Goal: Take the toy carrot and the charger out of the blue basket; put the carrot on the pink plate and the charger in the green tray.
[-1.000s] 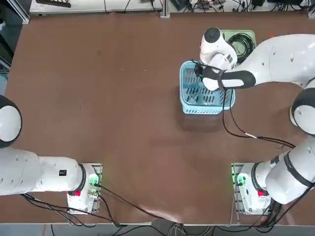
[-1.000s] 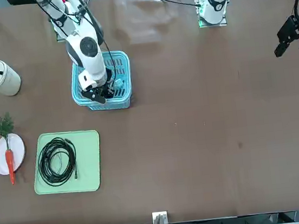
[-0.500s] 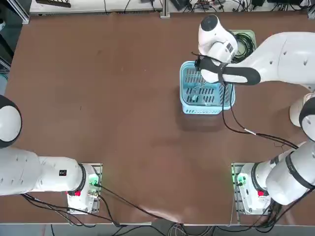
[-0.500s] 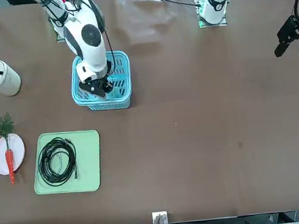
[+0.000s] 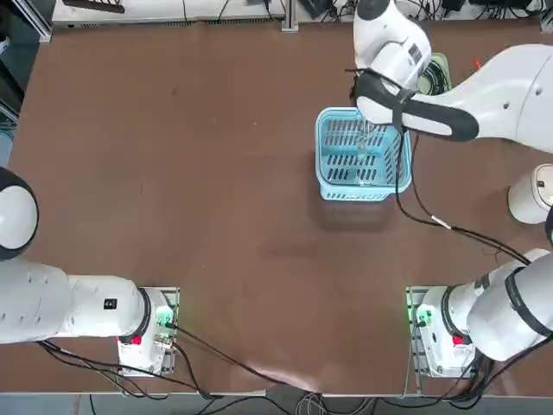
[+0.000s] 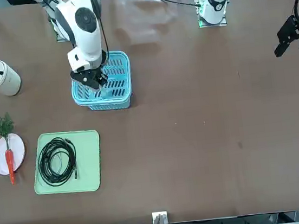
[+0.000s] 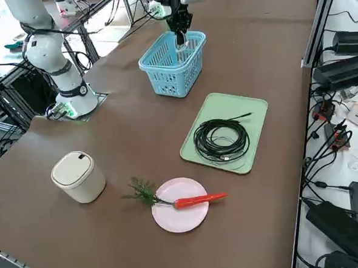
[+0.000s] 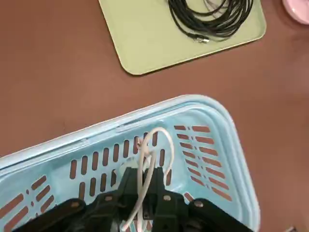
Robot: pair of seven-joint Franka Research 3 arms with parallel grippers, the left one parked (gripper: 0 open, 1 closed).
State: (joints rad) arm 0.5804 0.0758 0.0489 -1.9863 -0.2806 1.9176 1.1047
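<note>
My right gripper [image 6: 94, 81] hangs just above the blue basket [image 6: 103, 102], over its side nearest the green tray [image 6: 88, 166]. Its fingers are shut on a thin white cord [image 8: 153, 145] that loops out between them; I take it for the charger's cord. The charger's block is hidden under the fingers. On the pink plate [image 6: 0, 155] lies the toy carrot [image 6: 9, 160], its leafy tuft hanging over the rim. The wrist view shows the gripper [image 8: 145, 189] over the basket [image 8: 231, 140], with the tray [image 8: 145, 43] beyond.
A black coiled cable [image 6: 57, 160] fills much of the green tray. A white cylindrical bin [image 6: 0, 77] stands at the table's edge past the plate. Bare brown tabletop lies between basket and tray.
The right gripper has risen out of the basket, staying shut with the white cord in it. The carrot, plate and tray have not moved.
</note>
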